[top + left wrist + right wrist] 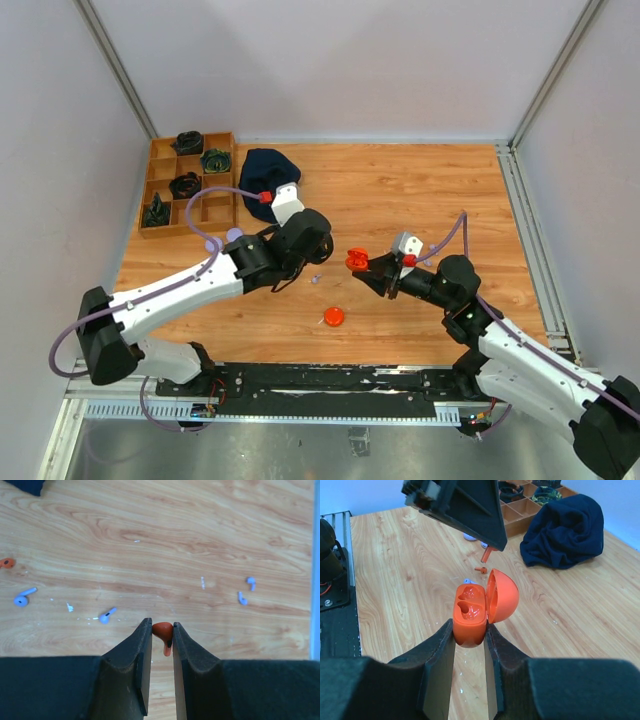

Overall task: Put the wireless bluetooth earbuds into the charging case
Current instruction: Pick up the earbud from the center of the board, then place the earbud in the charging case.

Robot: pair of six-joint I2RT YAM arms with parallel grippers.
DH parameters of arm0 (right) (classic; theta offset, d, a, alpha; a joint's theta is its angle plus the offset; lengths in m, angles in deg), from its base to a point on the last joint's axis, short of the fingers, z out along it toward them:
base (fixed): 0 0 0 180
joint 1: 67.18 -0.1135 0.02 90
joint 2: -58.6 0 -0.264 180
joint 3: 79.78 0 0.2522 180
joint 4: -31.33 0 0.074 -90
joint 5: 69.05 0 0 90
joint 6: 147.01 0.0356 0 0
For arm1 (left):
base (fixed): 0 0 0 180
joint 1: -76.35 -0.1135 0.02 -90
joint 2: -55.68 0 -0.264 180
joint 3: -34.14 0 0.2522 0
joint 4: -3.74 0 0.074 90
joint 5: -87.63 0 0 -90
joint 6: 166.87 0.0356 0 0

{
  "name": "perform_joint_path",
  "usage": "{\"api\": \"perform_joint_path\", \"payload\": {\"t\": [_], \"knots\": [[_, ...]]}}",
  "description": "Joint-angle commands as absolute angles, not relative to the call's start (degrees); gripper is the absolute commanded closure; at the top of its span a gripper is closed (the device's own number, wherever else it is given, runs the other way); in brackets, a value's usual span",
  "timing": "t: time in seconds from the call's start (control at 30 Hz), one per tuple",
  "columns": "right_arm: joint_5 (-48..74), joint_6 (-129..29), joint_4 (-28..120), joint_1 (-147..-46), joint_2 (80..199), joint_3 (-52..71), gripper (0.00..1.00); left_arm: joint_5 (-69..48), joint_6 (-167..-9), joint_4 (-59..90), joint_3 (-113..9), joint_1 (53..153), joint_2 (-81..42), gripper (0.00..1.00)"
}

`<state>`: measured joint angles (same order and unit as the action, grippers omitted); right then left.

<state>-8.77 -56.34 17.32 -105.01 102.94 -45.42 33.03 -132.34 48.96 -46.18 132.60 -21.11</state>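
Orange earbud (160, 629) pinched in the left gripper (161, 625); right gripper (469, 628) clamps the orange charging case (470, 611), lid hinged open, above the wooden table (405, 575) strewn with lavender earbuds (22, 599).

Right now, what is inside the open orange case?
Inside the orange case I can see two shiny orange hollows, and nothing sits in them. Its lid stands open to one side. The right jaws cover the case's lower sides.
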Motion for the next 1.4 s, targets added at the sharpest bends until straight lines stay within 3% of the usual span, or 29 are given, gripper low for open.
{"api": "perform_joint_path", "payload": {"t": [0.0,0.33,0.73,1.37], "knots": [[-8.39,-56.06,11.54,-104.97,103.29,-45.46,0.88,36.75,-133.47,45.24,-46.4,135.18,-17.14,0.8],[-9.09,-56.37,11.12,-104.94,104.87,-43.71,0.89,34.97,-131.88,33.03,-40.49,138.93,-10.81,0.8],[-8.84,-54.38,9.43,-104.94,104.61,-43.7,0.9,33.21,-130.31,24.71,-36.79,141.88,-11.49,0.81],[-7.62,-53.93,9.67,-104.95,103.52,-43.96,0.9,39.73,-127.2,22.92,-35.13,145.25,-12.24,0.81]]}}
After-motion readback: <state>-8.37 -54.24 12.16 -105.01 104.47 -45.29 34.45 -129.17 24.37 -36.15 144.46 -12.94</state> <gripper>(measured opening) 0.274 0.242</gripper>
